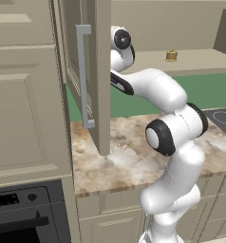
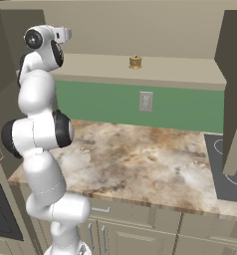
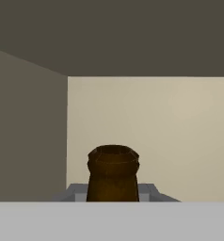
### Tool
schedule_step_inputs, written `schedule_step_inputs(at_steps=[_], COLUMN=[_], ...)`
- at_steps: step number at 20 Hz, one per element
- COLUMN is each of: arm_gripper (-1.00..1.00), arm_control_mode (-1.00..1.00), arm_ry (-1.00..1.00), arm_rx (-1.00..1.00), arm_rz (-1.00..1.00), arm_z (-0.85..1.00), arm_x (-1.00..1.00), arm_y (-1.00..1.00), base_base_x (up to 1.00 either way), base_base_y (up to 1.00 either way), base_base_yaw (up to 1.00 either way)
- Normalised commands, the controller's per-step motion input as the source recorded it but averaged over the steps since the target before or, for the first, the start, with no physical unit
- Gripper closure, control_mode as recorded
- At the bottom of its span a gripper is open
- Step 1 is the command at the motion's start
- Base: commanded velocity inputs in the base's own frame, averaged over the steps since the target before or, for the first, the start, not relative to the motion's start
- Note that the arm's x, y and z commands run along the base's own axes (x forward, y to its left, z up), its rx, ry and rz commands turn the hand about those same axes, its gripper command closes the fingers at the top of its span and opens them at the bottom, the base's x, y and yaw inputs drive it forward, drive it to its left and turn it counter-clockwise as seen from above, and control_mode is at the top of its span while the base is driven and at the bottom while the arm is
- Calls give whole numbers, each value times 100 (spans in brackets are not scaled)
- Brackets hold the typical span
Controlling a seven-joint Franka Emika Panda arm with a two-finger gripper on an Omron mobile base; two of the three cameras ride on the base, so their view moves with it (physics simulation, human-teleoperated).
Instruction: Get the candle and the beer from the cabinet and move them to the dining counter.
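In the hand view the beer (image 3: pixel 113 172) fills the bottom centre: I see its dark brown neck and rim, upright against the cabinet's pale back wall. My gripper (image 3: pixel 113 192) is shut on that neck, with a grey finger (image 3: pixel 74 193) flush against each side. The candle (image 1: pixel 171 55) (image 2: pixel 135 62), a tiny golden-brown jar, stands alone on the cabinet shelf (image 1: pixel 205 60) (image 2: pixel 185 72), well to the right of my hand. My arm reaches up into the cabinet's left end, behind the open door (image 1: pixel 101 80). The dining counter is out of view.
The open left door carries a long grey bar handle (image 1: pixel 82 76); the right door (image 2: pixel 235 94) also hangs open. Below lie a marbled stone worktop (image 2: pixel 140 159) with a black cooktop (image 2: pixel 230 174), a green wall with a white socket plate (image 2: pixel 146 101), and an oven (image 1: pixel 20 213) lower left.
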Motion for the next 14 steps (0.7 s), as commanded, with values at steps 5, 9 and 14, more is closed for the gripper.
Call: schedule_step_inputs(at_steps=[5,9,14], arm_gripper=[100,100,100], arm_control_mode=[-100,-100,-100], arm_ry=[0,0,0], arm_rx=[0,1,1], arm_rz=[0,-1,-1], arm_z=[0,5,17], arm_x=[-22,-22,-11], arm_y=[-38,-54,-55], base_base_x=[0,0,0], base_base_y=[0,0,0], base_base_yaw=[0,0,0])
